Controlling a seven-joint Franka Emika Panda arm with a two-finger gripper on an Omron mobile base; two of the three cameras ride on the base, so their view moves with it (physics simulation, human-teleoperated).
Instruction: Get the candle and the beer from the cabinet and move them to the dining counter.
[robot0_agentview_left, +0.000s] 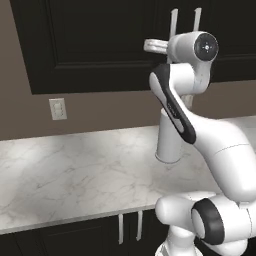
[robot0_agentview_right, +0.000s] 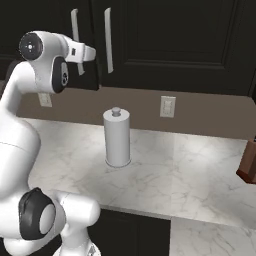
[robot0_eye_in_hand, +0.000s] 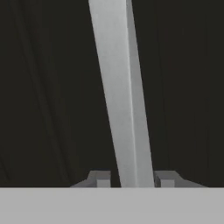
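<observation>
1. Left cabinet door slightly open; candle and beer presumably inside, can't see either.
2. Gripper (robot0_eye_in_hand: 129, 180) is up at the cabinet front, well above the table (robot0_agentview_left: 75, 175). In the hand view the silver bar handle (robot0_eye_in_hand: 122, 96) runs right between the two fingers (robot0_eye_in_hand: 101, 178), one tip on each side of it.
3. Key relation: handle long axis is vertical on the door, and in the hand view it crosses the finger gap nearly square, slightly slanted. Fingers bracket the bar, narrow gaps either side.
4. Finger state: partly closed around the handle, not clearly clamped. Can't tell contact from these views.
5. Right base view: two handles side by side; the hand sits at the left one (robot0_agentview_right: 76, 35); the other (robot0_agentview_right: 107, 40) is just beside it.
6. Judgement: step is grasping the handle to open the door. Once gripped, the pull comes straight out from the door face, then swings.
7. Paper towel roll (robot0_agentview_right: 116, 137) stands on the table below, well apart from the hand.
</observation>
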